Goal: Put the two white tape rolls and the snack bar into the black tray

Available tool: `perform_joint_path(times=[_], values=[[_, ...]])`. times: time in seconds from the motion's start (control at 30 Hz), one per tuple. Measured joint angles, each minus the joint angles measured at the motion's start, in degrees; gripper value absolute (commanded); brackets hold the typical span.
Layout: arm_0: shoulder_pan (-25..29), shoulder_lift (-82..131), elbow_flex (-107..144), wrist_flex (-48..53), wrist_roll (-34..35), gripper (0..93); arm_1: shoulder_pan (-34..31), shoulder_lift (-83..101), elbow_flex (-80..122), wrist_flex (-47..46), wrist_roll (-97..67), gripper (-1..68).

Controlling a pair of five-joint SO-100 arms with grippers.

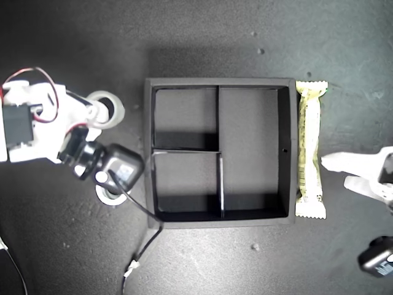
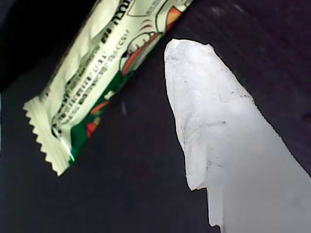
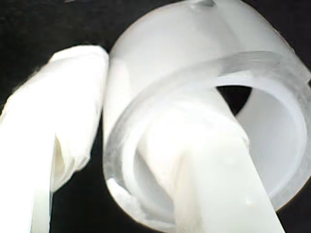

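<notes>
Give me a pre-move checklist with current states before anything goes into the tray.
1. Tray compartments free of objects: ok.
2. My second gripper has one finger inside the upper tape roll and the other outside its wall: ok.
3. That roll clamped firmly: cannot tell.
4. Lower tape roll clear of the arm above it: not ok, mostly hidden.
5. Snack bar still outside the tray, along its wall at the exterior view's right: ok.
6. My first gripper gripping the bar: not ok, only near it.

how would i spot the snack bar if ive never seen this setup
Find the square black tray in the middle of the exterior view. The snack bar lies flat along its outer wall on that view's right. It is the only long, pale yellow-green wrapped thing with crimped ends; the tape rolls are round.
</notes>
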Motion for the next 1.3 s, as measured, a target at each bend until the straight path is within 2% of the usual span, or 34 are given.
perform_joint_path(times=[0.23,0.53,0.73,1.03,1.17,1.3], values=[[-0.70,-0.09,-9.76,10.46,2.37,0.1,2.29,-11.87,-3.52,2.37,0.00,19.9],[-0.35,-3.08,-37.62,29.09,6.68,0.1,2.72,-23.91,-11.87,2.29,0.00,21.9],[1.58,-13.10,-53.70,36.91,6.68,0.1,4.04,-24.70,-9.67,-0.79,0.00,22.6],[3.60,-30.06,-66.62,39.29,5.01,0.0,5.10,-28.30,-5.71,-9.76,0.00,22.9],[4.39,-39.73,-77.26,45.00,3.78,0.0,4.31,-29.53,-5.80,-10.11,0.00,19.7],[4.75,-50.71,-94.22,54.93,2.29,0.0,2.81,-29.62,-7.38,-7.73,0.00,16.4]])
